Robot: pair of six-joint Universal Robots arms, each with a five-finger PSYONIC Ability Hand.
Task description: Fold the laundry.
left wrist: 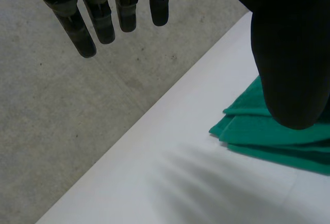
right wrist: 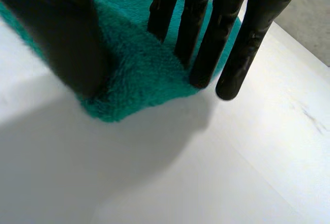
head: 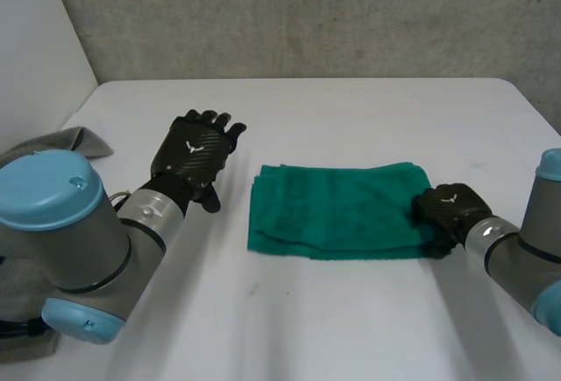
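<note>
Towel: green, lies flat mid-table, a bit toward the right edge, long sides parallel to the near edge. Right hand sits on its right short end. In the right wrist view the fingers are straight, tips planted on the pile at the end's corner, and the thumb is down on the cloth beside them, apart from the fingers. So it's pressing, not pinching; nothing is lifted. Left hand is off the towel, over bare table between the towel's left end and the left edge. Its fingers are straight and spread and it's holding nothing. Stacked layers show at the towel's left end in the left wrist view, so I read it as already folded at least once and now a long rectangle. My take on the step: setting up the next fold, right end over to left end. Next move needs the right hand to close thumb against fingers on that end, catching every layer, then lift and carry it across to meet the left end. The left hand likely has to come in and pin the left end so the stack doesn't slide. Grey cloth is bunched at the table's left edge behind the left arm, probably next in the queue. Markings: small white emblem on the back of each hand. No readable writing, and no tag visible on the towel.
</note>
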